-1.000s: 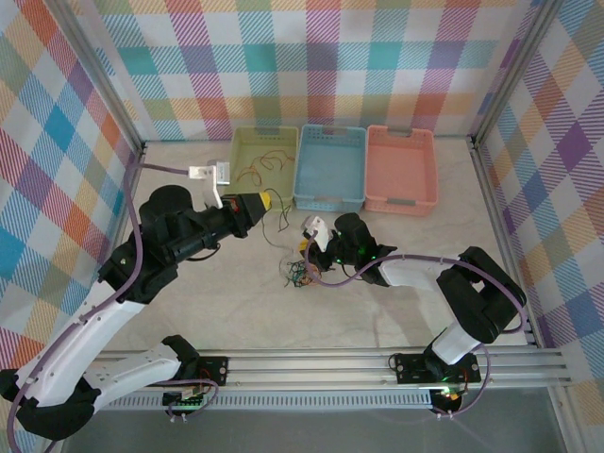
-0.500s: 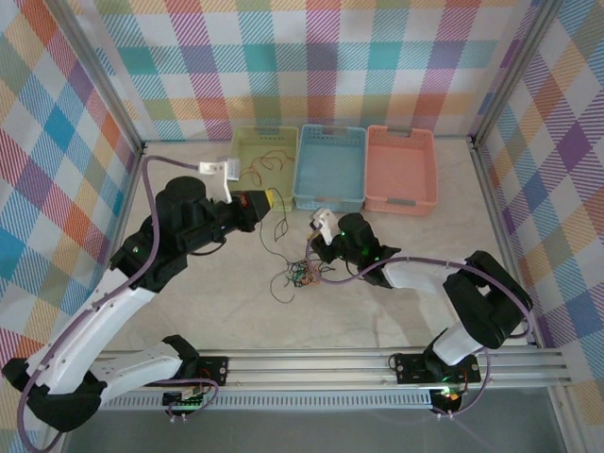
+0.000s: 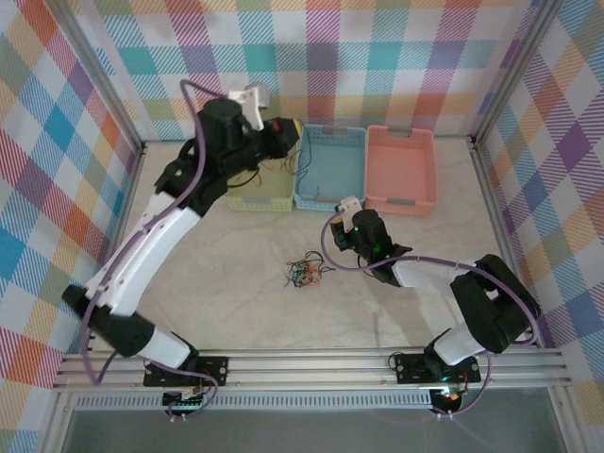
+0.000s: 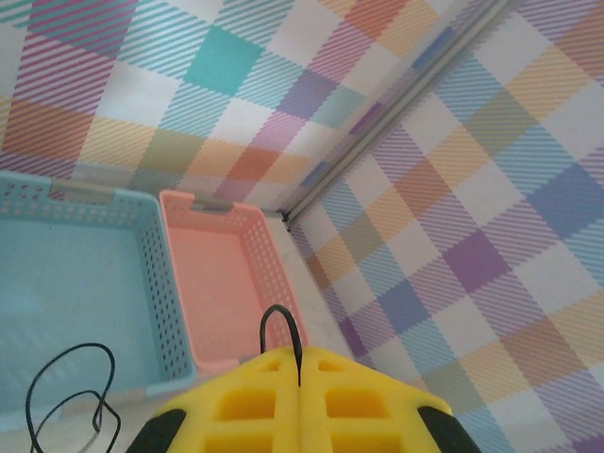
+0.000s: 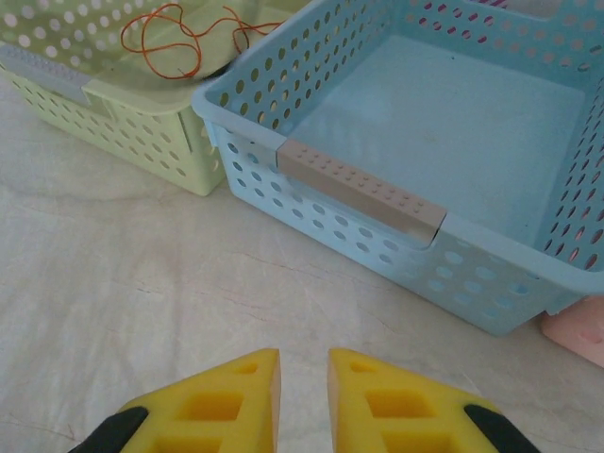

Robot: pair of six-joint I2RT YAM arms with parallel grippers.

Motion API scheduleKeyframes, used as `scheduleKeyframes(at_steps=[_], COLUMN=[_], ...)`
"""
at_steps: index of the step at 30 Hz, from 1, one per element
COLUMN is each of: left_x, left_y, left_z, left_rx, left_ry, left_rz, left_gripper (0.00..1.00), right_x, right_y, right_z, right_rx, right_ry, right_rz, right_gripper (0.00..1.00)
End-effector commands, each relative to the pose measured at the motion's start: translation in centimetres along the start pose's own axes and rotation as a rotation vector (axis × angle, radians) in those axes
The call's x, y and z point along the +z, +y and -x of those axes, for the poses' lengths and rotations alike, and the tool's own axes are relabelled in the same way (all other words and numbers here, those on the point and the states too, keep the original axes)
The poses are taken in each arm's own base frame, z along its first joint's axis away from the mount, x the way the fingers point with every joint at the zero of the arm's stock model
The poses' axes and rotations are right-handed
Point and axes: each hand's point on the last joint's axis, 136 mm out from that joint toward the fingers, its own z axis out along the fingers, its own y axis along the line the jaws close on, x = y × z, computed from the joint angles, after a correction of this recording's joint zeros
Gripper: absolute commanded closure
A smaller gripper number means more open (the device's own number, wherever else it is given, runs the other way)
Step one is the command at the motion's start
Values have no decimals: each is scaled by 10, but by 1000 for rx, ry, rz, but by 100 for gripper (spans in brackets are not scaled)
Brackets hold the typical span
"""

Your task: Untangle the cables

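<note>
You have bright, even, diffuse light in all three views, with no glare anywhere. From the top camera the pale surface carries only faint, soft-edged shadows beside the arms. In your left wrist view the left fingers look slightly soft at the bottom edge, while the black cable pinched between them reads sharp. Your right wrist view is crisp on the blue basket, and the right fingers blur a little.
</note>
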Motion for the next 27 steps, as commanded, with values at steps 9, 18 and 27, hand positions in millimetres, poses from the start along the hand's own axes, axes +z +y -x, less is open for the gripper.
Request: scheduleKeyframes(at_steps=[9, 18, 27], left_x=[120, 230, 217], left_y=[45, 131, 157], left_z=[36, -58, -93], left_rx=[18, -50, -20], left_ry=[-26, 167, 300], left_rz=[46, 117, 228], left_gripper=[100, 100, 26], right_x=[-3, -2, -1], right_y=[3, 6, 11], right_z=[4, 5, 5], right_rx=[23, 20, 16], right_ry=[-15, -12, -4], right_rz=[29, 46, 72], right_gripper=[79, 79, 79])
